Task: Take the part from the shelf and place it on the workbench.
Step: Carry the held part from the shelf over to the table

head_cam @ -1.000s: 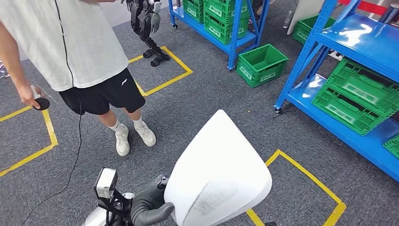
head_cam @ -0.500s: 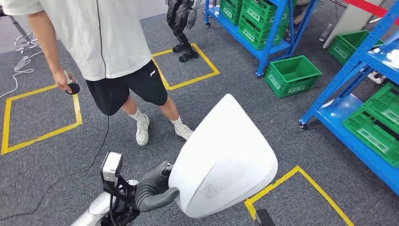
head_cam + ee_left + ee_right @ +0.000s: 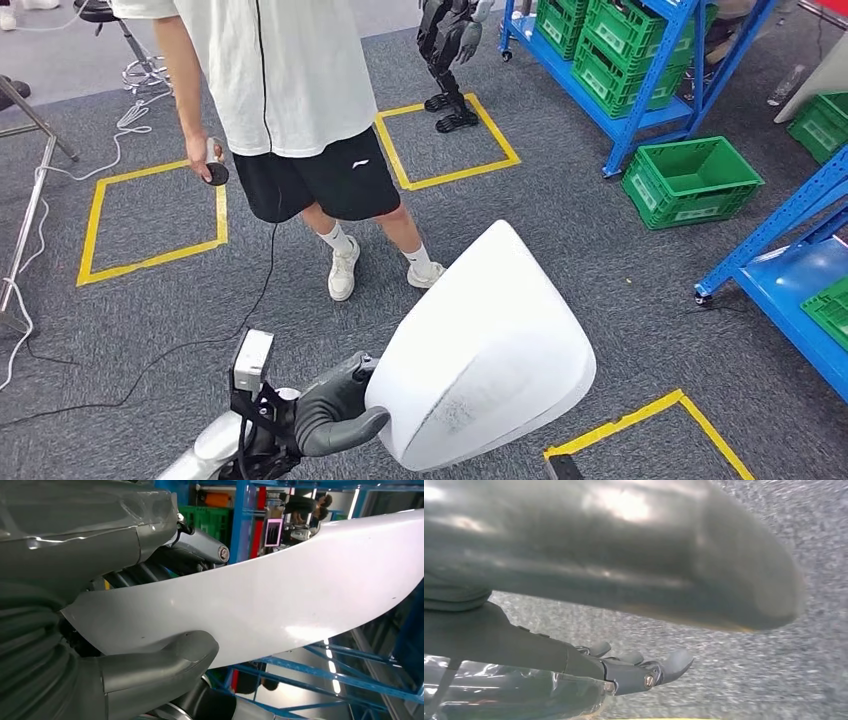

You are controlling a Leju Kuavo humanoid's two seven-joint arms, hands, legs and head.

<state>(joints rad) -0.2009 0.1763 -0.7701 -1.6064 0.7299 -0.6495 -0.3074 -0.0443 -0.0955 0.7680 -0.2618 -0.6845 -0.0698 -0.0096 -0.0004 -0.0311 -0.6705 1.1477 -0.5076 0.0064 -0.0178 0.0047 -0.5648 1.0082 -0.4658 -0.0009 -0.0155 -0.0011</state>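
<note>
The part (image 3: 480, 350) is a large white curved shell, carried low in front of me over the grey carpet. My left hand (image 3: 335, 415) grips its near left edge. In the left wrist view the thumb (image 3: 165, 665) presses on one face of the part (image 3: 280, 600) and the darker fingers lie behind it. In the right wrist view my right hand (image 3: 634, 672) has its fingers stretched out over the carpet, with nothing between them and the thumb. In the head view the shell covers where that hand is.
A person (image 3: 290, 100) in a white shirt and black shorts stands close ahead, holding a small controller. Blue shelves (image 3: 620, 60) with green crates stand at the back right; a loose green crate (image 3: 690, 180) sits on the floor. Another robot (image 3: 450, 60) stands in a yellow-taped square.
The camera has turned left: the person, shelves and crate have all slid right in the picture. The part stays in my left hand's grip throughout.
</note>
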